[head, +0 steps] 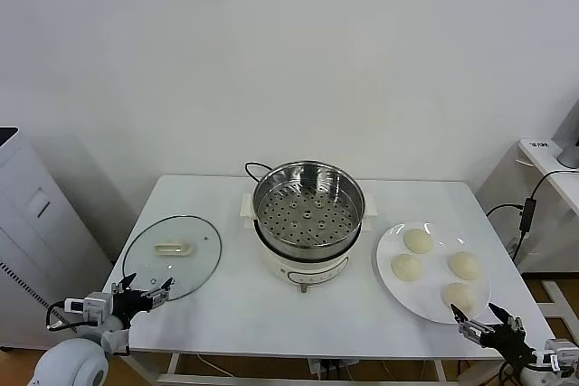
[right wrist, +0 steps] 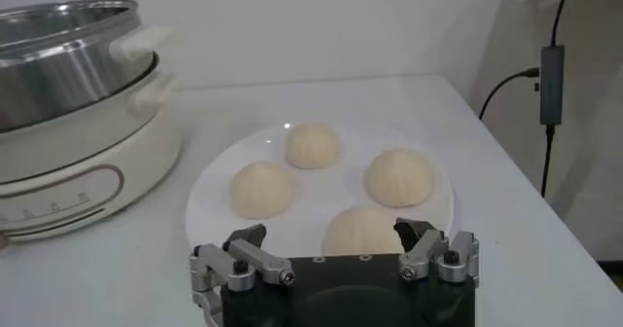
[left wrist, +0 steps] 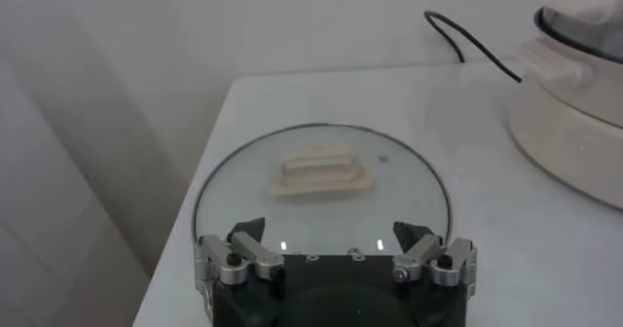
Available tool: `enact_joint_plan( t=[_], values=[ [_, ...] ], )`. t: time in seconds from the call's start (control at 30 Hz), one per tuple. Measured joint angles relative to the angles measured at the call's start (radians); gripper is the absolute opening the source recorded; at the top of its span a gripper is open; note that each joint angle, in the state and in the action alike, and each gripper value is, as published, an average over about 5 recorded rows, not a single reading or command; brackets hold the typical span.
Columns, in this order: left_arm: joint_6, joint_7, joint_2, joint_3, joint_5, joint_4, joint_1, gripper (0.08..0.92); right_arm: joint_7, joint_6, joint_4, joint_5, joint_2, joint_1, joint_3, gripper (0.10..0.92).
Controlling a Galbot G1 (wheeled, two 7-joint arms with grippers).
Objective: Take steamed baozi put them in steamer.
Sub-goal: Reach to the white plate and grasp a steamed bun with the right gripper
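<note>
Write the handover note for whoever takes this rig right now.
Left gripper: open, empty, at the table's near edge by the glass lid.
Right gripper: open, empty, at the near edge of the white plate.
Four baozi all sit on the plate, right of the steamer.
Steamer is uncovered and empty, lid lying flat to its left.
Done: nothing moved yet.
Left: all four baozi go into the steamer.

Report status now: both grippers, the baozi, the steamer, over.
Left gripper open by glass lid; right gripper open by plate. Four baozi on plate. Steamer uncovered, nothing inside. Path clear.
</note>
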Motion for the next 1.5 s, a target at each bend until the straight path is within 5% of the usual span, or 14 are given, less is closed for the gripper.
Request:
enact_joint_plan(
  t=[0.7, 1.5],
  values=[
    [0.002, 0.001, 0.005, 0.002, -0.002, -0.002, 0.001, 0.823, -0.012, 0.01, -0.006, -0.068, -0.011, 0.018, 0.01, 0.823],
    [0.008, 0.002, 0.003, 0.026, 0.003, -0.005, -0.015, 0.823, -0.306, 0.233, -0.254, -0.867, -0.24, 0.444, -0.143, 0.823]
  ],
)
